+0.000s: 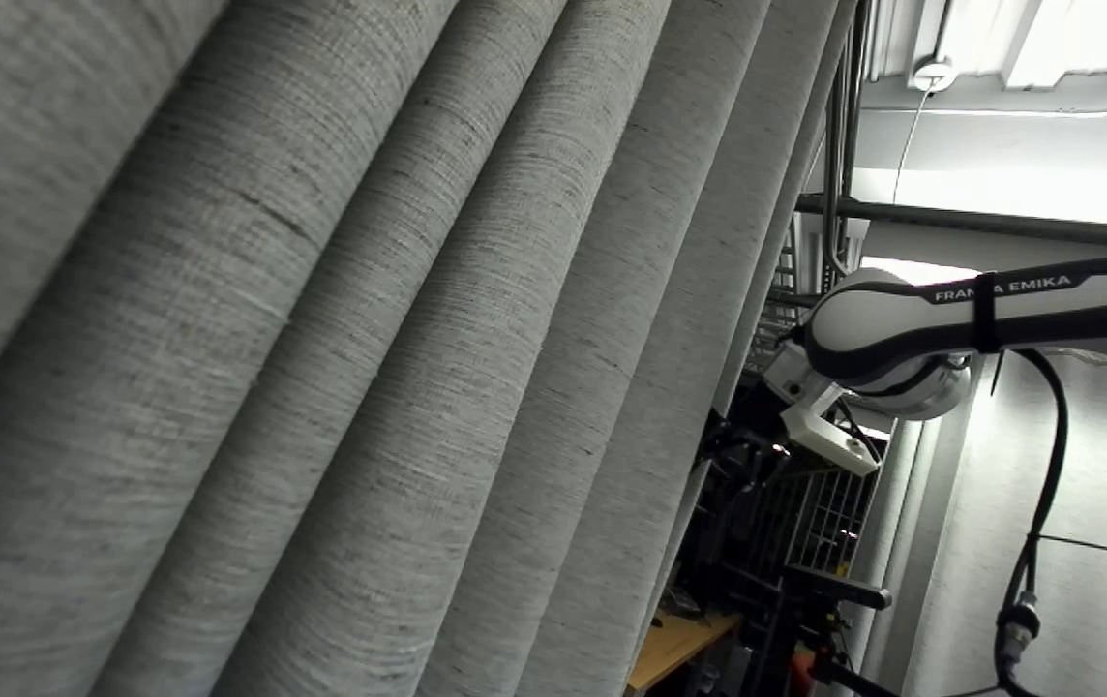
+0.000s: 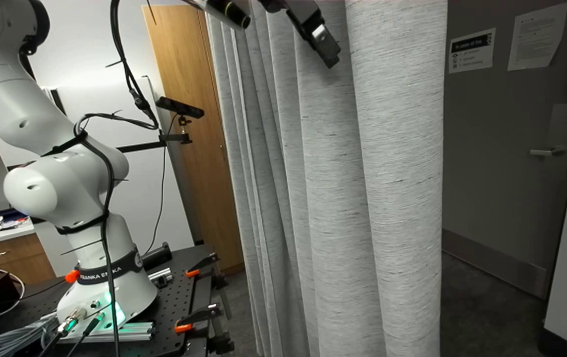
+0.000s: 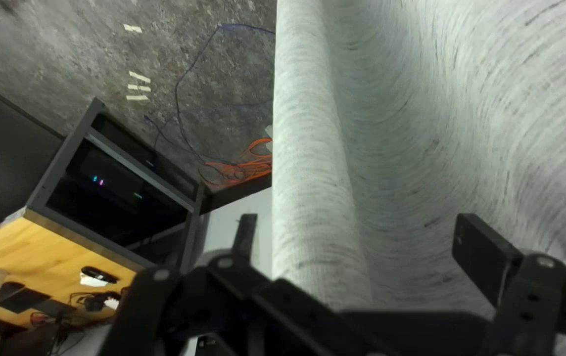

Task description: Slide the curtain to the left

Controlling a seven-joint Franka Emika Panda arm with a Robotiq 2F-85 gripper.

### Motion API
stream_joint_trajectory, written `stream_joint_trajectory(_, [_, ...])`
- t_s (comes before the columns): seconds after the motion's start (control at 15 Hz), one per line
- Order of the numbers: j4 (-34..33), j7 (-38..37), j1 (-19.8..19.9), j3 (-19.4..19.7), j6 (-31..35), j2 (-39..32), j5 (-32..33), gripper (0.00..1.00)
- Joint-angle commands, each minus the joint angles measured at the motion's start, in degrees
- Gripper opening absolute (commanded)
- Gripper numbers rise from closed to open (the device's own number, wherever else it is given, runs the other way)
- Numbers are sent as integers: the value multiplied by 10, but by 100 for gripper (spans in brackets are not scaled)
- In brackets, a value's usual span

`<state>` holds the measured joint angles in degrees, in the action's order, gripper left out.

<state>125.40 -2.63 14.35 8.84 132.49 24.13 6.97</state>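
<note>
Robotiq gripper (image 3: pixel 359 242), wrist view: fingers wide apart, nothing clamped; a fold of grey curtain (image 3: pixel 312 148) shows between them, right of the wooden table's (image 3: pixel 60 244) corner. In an exterior view, the Franka Emika arm (image 1: pixel 1057 308) ends at the curtain's margin, contact indeterminate. In an exterior view, the curtain hangs past the perforated table's (image 2: pixel 177 277) right edge.
</note>
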Motion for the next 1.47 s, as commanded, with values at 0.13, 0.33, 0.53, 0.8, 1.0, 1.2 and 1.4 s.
stream_joint_trajectory(0.13, [-63, 42, -25, 10, 63, -48, -7, 100])
stream_joint_trajectory(0.33, [-79, 35, -24, 6, 113, -57, 0, 100])
stream_joint_trajectory(0.53, [-67, 27, -21, 3, 111, -46, -1, 100])
stream_joint_trajectory(0.8, [-70, 26, -22, 3, 113, -46, 0, 100])
stream_joint_trajectory(1.0, [-86, 16, -18, 2, 114, -62, 2, 100])
stream_joint_trajectory(1.2, [-107, 12, -18, 1, 126, -75, 4, 100])
stream_joint_trajectory(1.4, [-129, 6, -18, -3, 134, -83, 8, 100])
